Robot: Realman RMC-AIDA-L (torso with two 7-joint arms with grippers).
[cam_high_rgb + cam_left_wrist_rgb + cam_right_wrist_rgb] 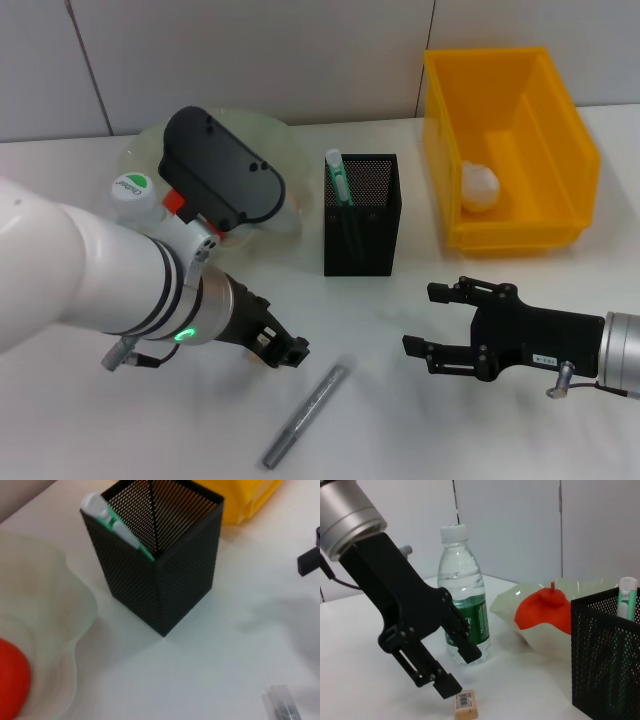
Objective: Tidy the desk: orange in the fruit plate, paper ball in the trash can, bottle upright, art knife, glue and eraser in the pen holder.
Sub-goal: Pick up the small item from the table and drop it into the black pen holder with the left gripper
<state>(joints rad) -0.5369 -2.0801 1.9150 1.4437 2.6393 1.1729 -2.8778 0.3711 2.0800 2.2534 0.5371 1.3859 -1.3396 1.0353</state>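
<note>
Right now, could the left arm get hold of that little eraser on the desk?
Probably yes. The left gripper hangs open just above the eraser, one fingertip nearly at its edge, with bare desk around it. The bottle stands behind, clear of the fingers. The right gripper is parked apart.

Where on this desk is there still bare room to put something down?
Bare tabletop lies between the pen holder and the trash can, and in front of the holder, between the glue and the right gripper. It is crowded around the left gripper: the fruit plate, bottle and eraser cluster there.
</note>
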